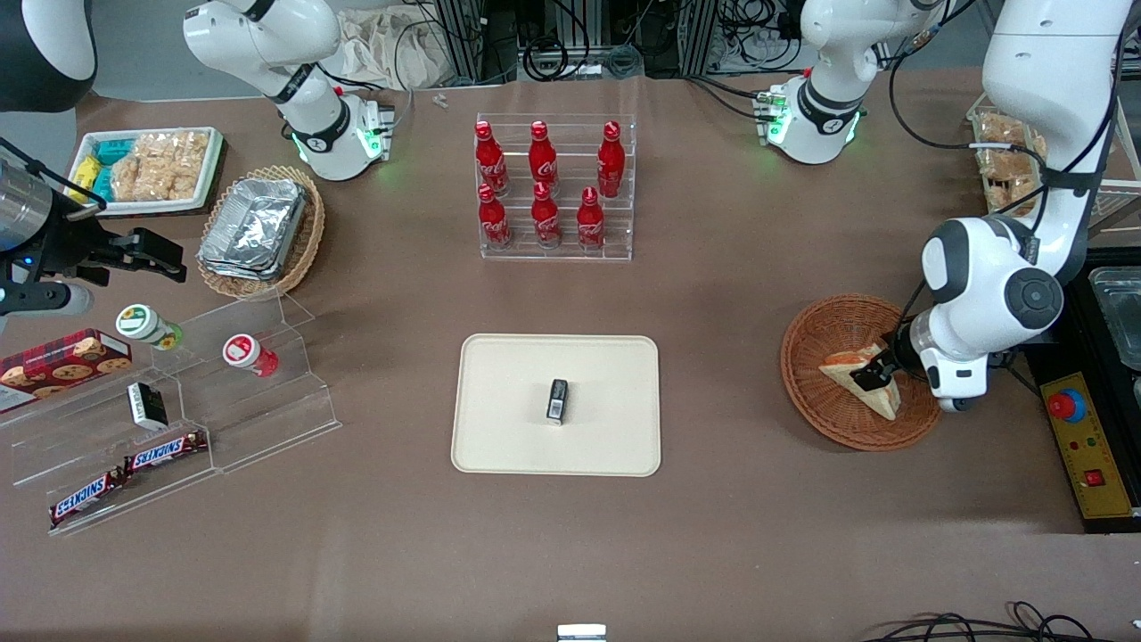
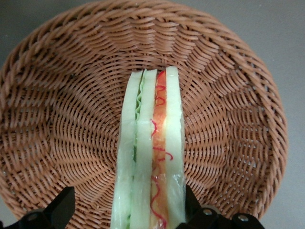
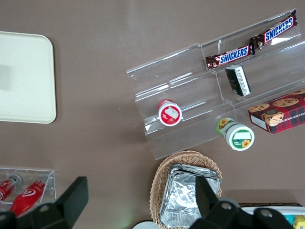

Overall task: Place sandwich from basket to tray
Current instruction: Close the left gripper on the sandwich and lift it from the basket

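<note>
We have the gripper (image 1: 872,374) down in the basket (image 1: 807,352), at the working arm's end of the surface (image 1: 731,294), and its fingers (image 2: 62,206) straddle the sandwich (image 2: 151,157). From the wrist we see one finger tight against the bread and the other standing off with a gap, so we judge the fingers spread around the wedge, not yet clamped on it. The sandwich rests in the basket bowl, its layered edge of white bread with green and orange-red filling turned up toward the wrist camera. The step in hand is the grasp. To do it well we should close gently across the flat bread faces, so that the layers press together rather than shear apart, and stop as soon as the wedge is held firmly; soft bread will dent under a hard squeeze. Since one finger sits closer than the other, closing may nudge the wedge sideways, so centring first would help. Then we should lift straight up to clear the basket rim before travelling to the tray (image 1: 499,446), which lies well apart toward the middle of the surface. A small dark box (image 1: 557,400) already stands on the tray, so we should aim for bare tray beside it.
</note>
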You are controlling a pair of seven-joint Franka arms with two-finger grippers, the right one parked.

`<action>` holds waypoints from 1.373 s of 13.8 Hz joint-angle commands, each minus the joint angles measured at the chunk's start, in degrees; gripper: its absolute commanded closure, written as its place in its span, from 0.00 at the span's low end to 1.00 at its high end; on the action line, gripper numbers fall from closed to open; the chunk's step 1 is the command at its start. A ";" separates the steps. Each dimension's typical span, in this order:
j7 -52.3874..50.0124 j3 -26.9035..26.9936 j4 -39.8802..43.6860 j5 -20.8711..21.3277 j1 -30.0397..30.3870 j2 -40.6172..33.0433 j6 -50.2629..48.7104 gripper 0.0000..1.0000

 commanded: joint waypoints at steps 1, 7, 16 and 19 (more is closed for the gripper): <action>-1.46 -0.15 -1.19 0.24 -0.17 0.15 2.04 0.34; -2.43 -0.50 1.97 4.89 -0.96 -2.13 -0.49 1.00; 4.69 -7.96 32.79 10.35 -9.04 -3.03 -37.84 1.00; 6.96 -12.96 39.23 10.00 -12.46 2.59 -38.74 1.00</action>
